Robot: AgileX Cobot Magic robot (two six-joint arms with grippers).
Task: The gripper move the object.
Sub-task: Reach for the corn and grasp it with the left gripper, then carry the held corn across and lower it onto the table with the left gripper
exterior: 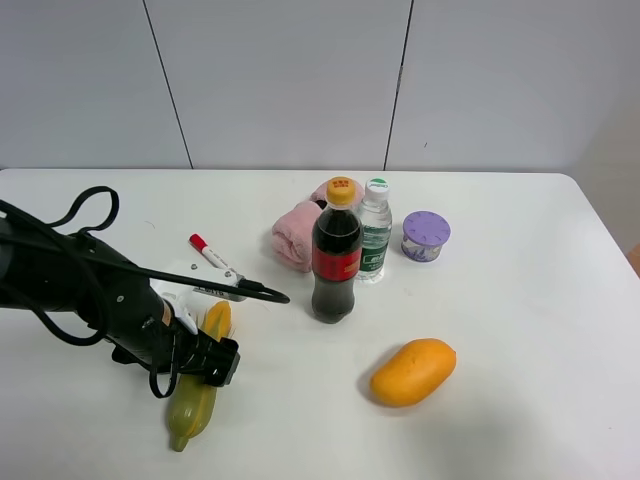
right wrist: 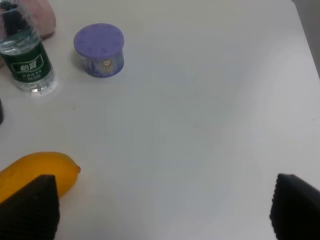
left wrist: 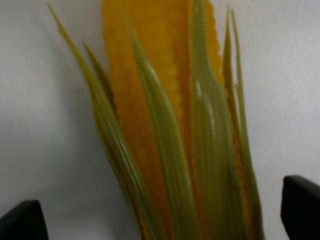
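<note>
- The left arm [exterior: 100,295], black with looping cables, reaches low across the front left of the table [exterior: 520,300].
- The left gripper [left wrist: 160,219] has its jaws spread wide. In the left wrist view a dark fingertip [left wrist: 21,220] shows at either side of the corn, each with a strip of bare table between it and the husk, so nothing is pinched.
- The corn [exterior: 196,398] lies flat on the table at the front left, under the end of the left arm. Its yellow tip points toward the back and its green end toward the front edge. The arm's black end covers its middle in the high view. Up close, spiky green leaves run over the yellow kernels.
- A red-capped marker [exterior: 211,254] lies just behind the arm, apart from the corn.
- A pink towel [exterior: 295,236] sits near the middle of the table, toward the back.
- A cola bottle [exterior: 336,262] stands upright just right of the towel.
- A water bottle [exterior: 375,232] stands upright right behind the cola bottle.
- A purple-lidded tub [exterior: 426,236] stands near the water bottle, not touching it.
- A mango [exterior: 413,372] lies in front of the bottles, well apart from the corn.
- The right gripper [right wrist: 162,205], seen only in its wrist view, has its jaws spread with bare table between them. The mango's end lies beside one fingertip [right wrist: 31,206].
</note>
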